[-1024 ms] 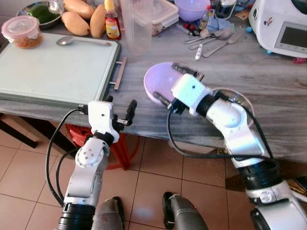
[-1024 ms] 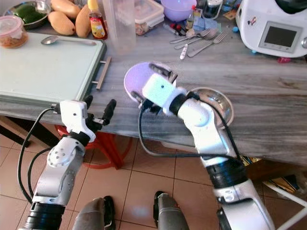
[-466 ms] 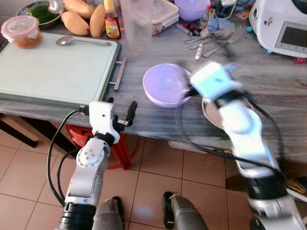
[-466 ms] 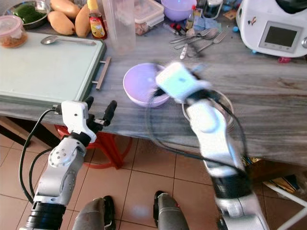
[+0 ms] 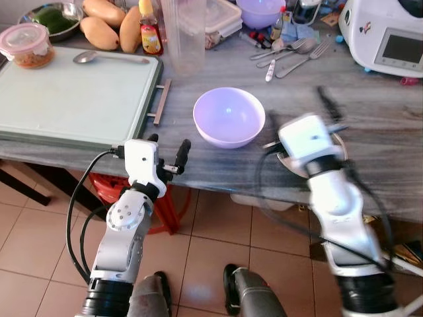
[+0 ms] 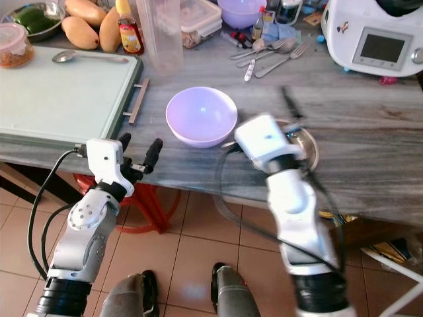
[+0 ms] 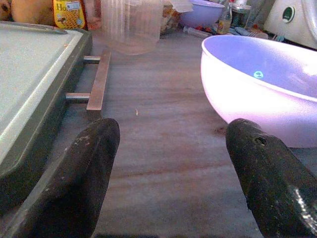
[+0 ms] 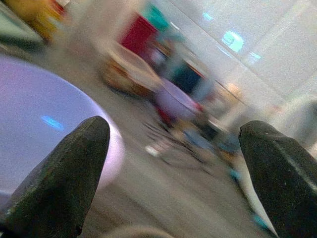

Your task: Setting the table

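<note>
A lavender bowl [image 5: 228, 117] stands upright on the grey wooden table [image 5: 370, 99], near its front edge. My right gripper [image 5: 301, 117] is just right of the bowl, blurred, above a shallow steel dish [image 6: 308, 141]. In the right wrist view its fingers [image 8: 59, 178] stand wide apart and hold nothing, with the bowl [image 8: 34, 124] off to one side. My left gripper [image 5: 166, 145] is open at the table's front edge, left of the bowl; its wrist view looks between the bowl [image 7: 262, 84] and the tray handle [image 7: 96, 79].
A pale green tray [image 5: 73, 92] with a spoon [image 5: 109, 57] lies at the left. Behind are a lidded tub [image 5: 30, 45], mangoes [image 5: 106, 30], a sauce bottle [image 5: 151, 30], a clear jug [image 5: 185, 33], loose cutlery [image 5: 291, 53] and a white appliance [image 5: 386, 33]. A red stool [image 5: 165, 198] stands under the table.
My right gripper let go of the lavender bowl, which went from tilted to upright on the table. The right arm swung away to the right, over the steel dish. The left arm stayed put.
</note>
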